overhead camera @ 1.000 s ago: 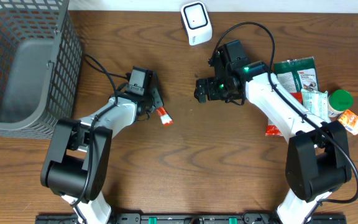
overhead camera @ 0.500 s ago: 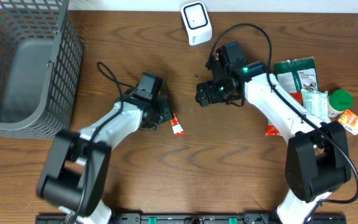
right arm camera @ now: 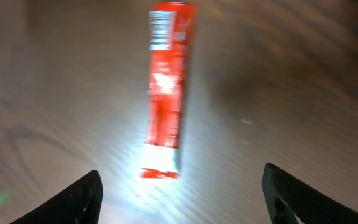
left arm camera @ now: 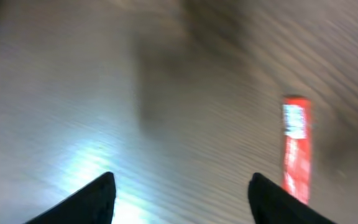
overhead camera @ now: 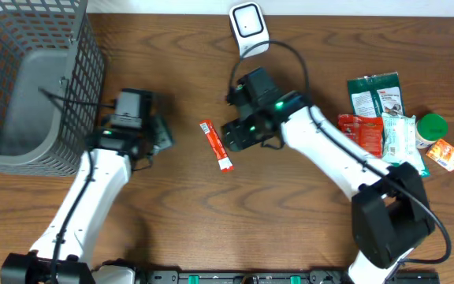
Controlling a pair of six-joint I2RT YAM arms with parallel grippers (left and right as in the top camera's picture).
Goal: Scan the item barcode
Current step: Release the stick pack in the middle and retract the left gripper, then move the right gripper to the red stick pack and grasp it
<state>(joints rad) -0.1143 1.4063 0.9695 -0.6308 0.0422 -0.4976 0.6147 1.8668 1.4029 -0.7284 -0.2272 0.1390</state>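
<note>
Risk: the flat red stick packet (overhead camera: 215,144) could skid on the wooden table (overhead camera: 290,229) when pinched, or come up barcode-side away from the white box scanner (overhead camera: 248,29) at 12 o'clock. It lies loose mid-table, with the right gripper (overhead camera: 233,136) at its 3 o'clock and the left gripper (overhead camera: 162,134) at 9, both wide and empty. Print's too blurry to read.

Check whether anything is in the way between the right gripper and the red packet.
Nothing visible is. The red packet lies flat on the bare table, and the right gripper is just beside it with jaws open. Its wrist view shows only wood around the packet.
</note>
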